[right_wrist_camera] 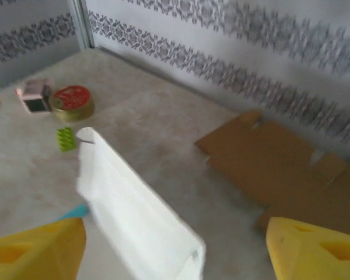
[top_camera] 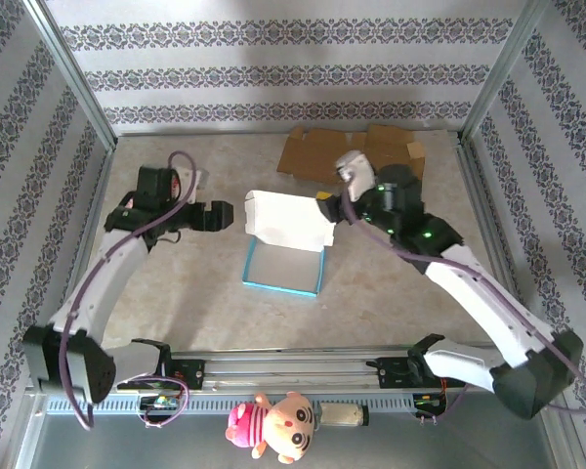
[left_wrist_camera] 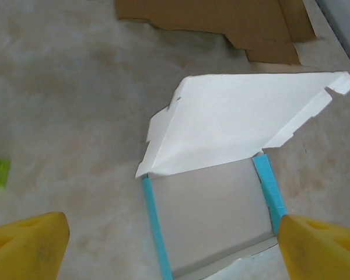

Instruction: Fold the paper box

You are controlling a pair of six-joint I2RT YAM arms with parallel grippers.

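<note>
White paperboard forms the raised lid [top_camera: 288,220] of the paper box [top_camera: 283,269], which sits near the middle of the beige table [top_camera: 176,293]. Its shallow base lies flat, with blue strips [left_wrist_camera: 156,227] along its edges and a grey floor. The lid is hinged at the far edge of the base and stands up at a tilt, its side flaps unfolded.

The left gripper [top_camera: 225,215] hovers just left of the lid, pointing at it. In the left wrist view its yellow fingers [left_wrist_camera: 26,245] stand wide apart, one on each side of the base. They hold nothing and are clear of the box.

The right gripper [top_camera: 330,209] is at the lid's right end. In the right wrist view its yellow fingertips [right_wrist_camera: 315,251] are also spread wide. The white lid runs slantwise between them, nearer the left-hand finger. The jaws are not closed on it, but I cannot tell whether that finger brushes its edge.

Flat brown cardboard [top_camera: 352,151] lies behind the box against the patterned back wall. A red-lidded tin [right_wrist_camera: 73,102], a small pink-and-white object [right_wrist_camera: 34,96] and a green block [right_wrist_camera: 65,139] sit farther off on the table. A plush doll [top_camera: 278,425] lies at the near rail.
</note>
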